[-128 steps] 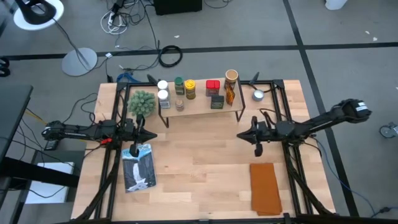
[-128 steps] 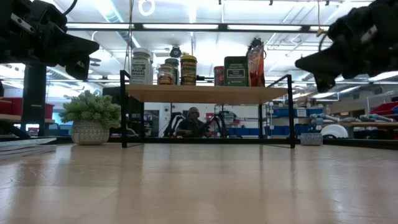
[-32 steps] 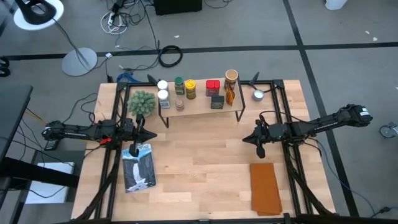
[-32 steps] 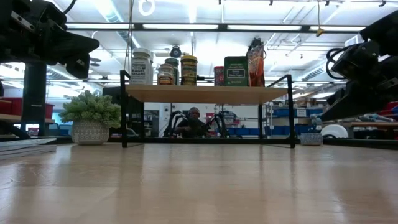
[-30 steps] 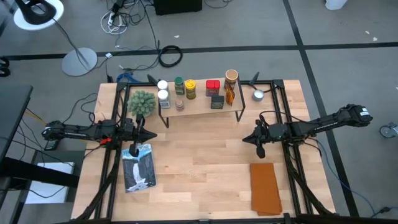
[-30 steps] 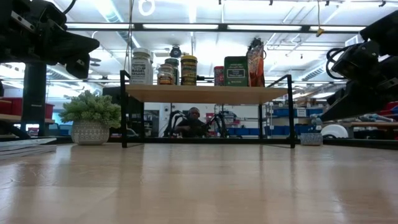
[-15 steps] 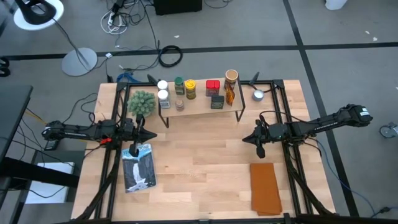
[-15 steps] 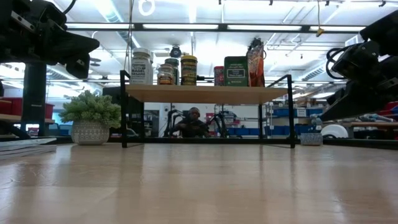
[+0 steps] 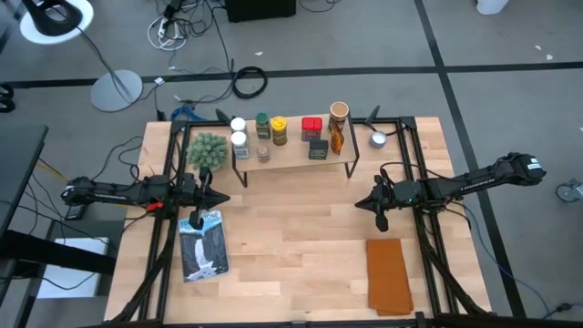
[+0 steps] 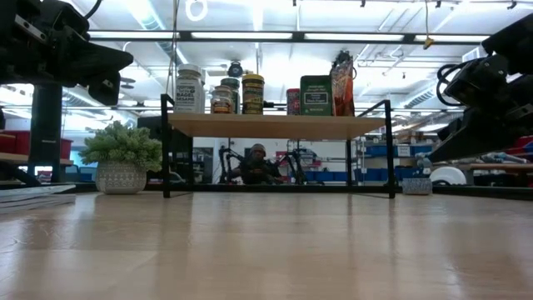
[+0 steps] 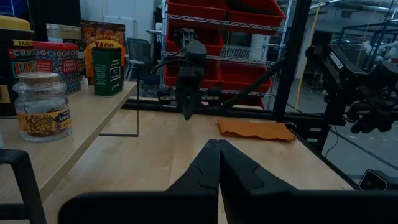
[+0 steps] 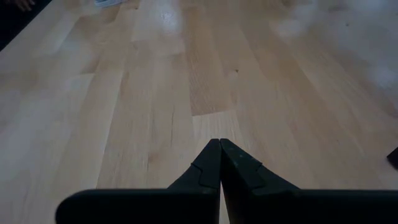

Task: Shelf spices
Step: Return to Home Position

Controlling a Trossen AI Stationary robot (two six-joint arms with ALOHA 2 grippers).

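Table: light wood, both arms stretched low over it from opposite sides. Shelf stood at the far edge, centre.

Left arm lay level, reaching in from the left. Left gripper pointed toward the middle, near the plant; fingers pressed together, holding nothing.

Right arm reached in from the right. Right gripper was near the shelf's right leg, tilted down at bare wood; fingers pressed together, empty.

Spices sat along the shelf top: jars left, red tin and tan cylinder right.
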